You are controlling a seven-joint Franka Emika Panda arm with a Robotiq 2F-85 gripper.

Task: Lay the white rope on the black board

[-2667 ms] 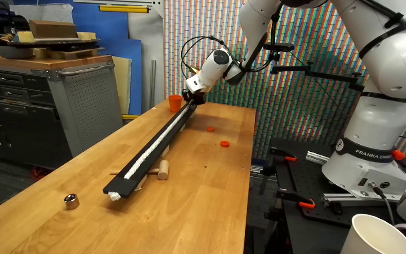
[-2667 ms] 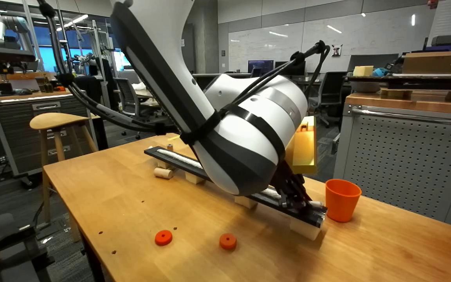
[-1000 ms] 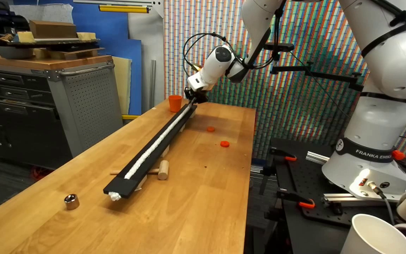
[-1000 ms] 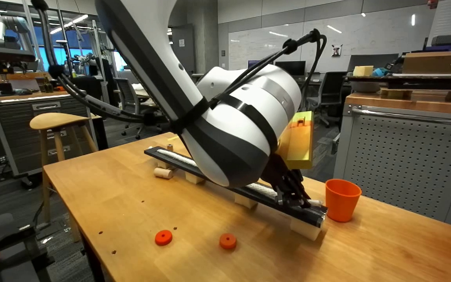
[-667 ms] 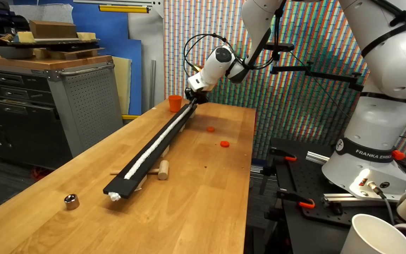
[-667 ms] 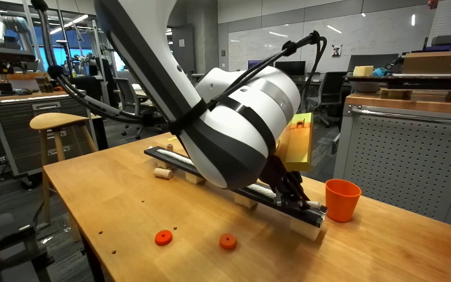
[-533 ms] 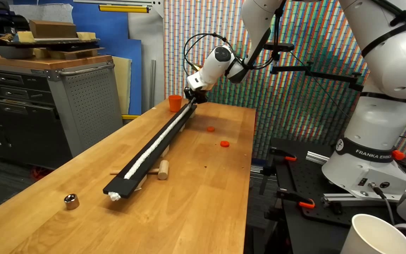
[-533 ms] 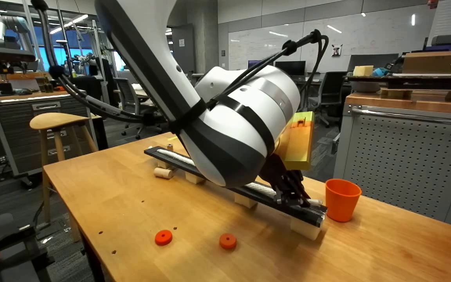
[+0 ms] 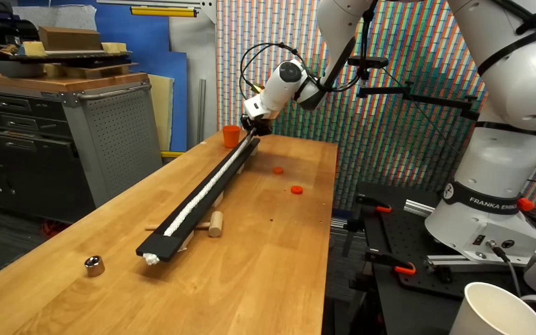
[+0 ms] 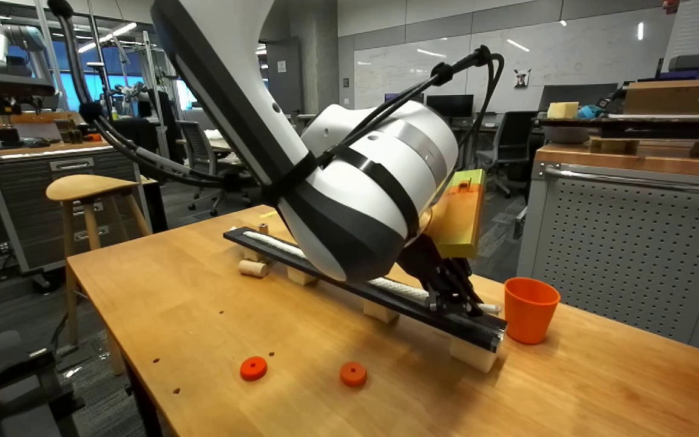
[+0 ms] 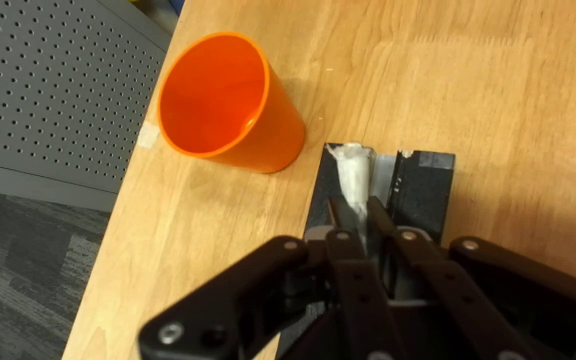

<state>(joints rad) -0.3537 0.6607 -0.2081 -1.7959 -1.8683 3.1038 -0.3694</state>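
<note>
White rope (image 11: 354,172) runs along the black board (image 11: 423,192); my gripper (image 11: 356,205) has it pinched close to its far end in the wrist view, frayed tip poking out past the grip over the board's end. Orange cup (image 11: 284,135) stands upright near that end, to its left, inside wall showing. White cup (image 9: 465,321) at near right in an exterior view, bottom cut off.

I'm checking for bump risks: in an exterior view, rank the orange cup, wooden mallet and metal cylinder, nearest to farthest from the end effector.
1. Orange cup: close beside the end effector.
2. Wooden mallet: lying partly beneath the black board, toward its opposite end.
3. Metal cylinder: left of that end in the picture.
</note>
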